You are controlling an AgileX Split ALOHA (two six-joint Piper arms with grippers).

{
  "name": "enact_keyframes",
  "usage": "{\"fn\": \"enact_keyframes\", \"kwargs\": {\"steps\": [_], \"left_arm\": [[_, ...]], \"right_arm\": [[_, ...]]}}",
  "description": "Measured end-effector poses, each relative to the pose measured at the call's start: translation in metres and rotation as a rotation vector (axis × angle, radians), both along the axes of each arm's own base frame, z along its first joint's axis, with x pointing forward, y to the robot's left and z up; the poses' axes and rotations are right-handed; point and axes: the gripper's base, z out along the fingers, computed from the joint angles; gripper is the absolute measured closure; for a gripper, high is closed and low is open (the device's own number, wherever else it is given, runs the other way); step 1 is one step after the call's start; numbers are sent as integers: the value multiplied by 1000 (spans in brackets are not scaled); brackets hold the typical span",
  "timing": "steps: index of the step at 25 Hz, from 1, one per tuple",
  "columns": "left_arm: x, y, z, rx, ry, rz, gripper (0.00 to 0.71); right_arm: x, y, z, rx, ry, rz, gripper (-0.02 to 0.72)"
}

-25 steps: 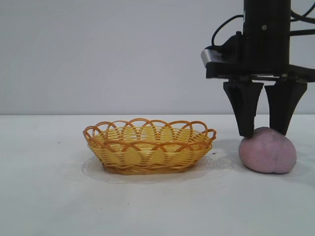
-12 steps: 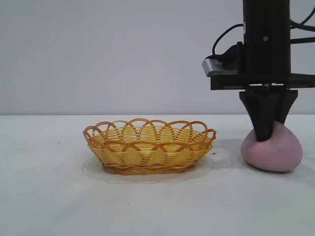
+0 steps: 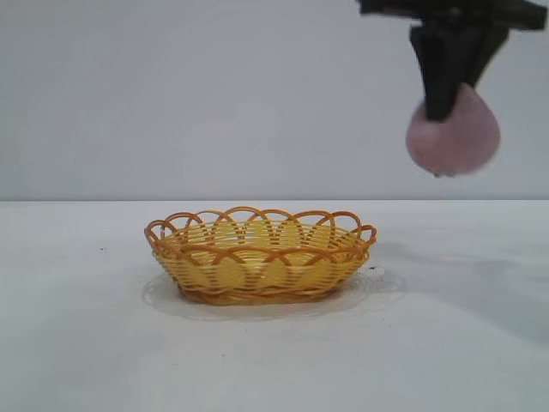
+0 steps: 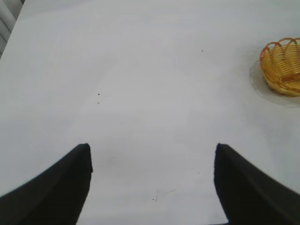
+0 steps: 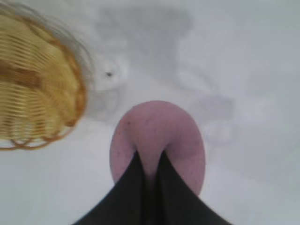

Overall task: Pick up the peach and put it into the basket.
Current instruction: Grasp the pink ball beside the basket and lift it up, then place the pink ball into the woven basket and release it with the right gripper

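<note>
One peach [image 3: 455,137], one wicker basket [image 3: 260,255] and two grippers appear on a single plain white desk [image 3: 86,343]; no brand, label or writing can be read on any of them. In the exterior view the right gripper [image 3: 446,107] hangs at the upper right, pointing straight down, its two dark fingers pressed close together and pinched into the top of the peach, which is squeezed between them and bulges out below and to either side. The peach is a dull pinkish-purple lump held well clear of the desk, higher than the basket's rim and off to the basket's right, not above it. The right wrist view shows the same grip from above: the right gripper [image 5: 149,171] has its tips nearly meeting, sunk into a crease of the peach [image 5: 157,136], with the basket [image 5: 37,93] off to one side and bare desk [image 5: 253,70] beneath. The basket is a shallow oval of yellow weave with an orange looped, scalloped rim and an orange base; it rests upright near the middle of the desk. The left gripper [image 4: 152,180] is seen only in the left wrist view, its two dark fingers [image 4: 56,187] standing wide apart and holding nothing, over bare desk [image 4: 140,93], well apart from the basket [image 4: 282,68].
</note>
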Motion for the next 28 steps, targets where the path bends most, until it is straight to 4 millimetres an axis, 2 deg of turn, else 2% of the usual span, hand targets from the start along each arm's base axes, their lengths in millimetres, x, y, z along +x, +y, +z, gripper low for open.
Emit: {"fn": "enact_keyframes", "kwargs": {"steps": [6,11,19,23,24,26,28], "left_arm": [[0,0,0,0,0,0,228],[0,0,0,0,0,0,228],[0,0,0,0,0,0,228],[0,0,0,0,0,0,228],[0,0,0,0,0,0,228],[0,0,0,0,0,0,228],[0,0,0,0,0,0,228]], "right_arm": [[-18,50,1,81,-75,121,703],[-19,74,-25,91,-61,159,703],[-13,88,-61,99,-23,150,703],[-13,92,-69,110,-7,143,703],[-13,94,-69,117,-6,142,640],[-14,95,-69,130,-2,134,640],[-13,95,-69,133,-2,133,558]]}}
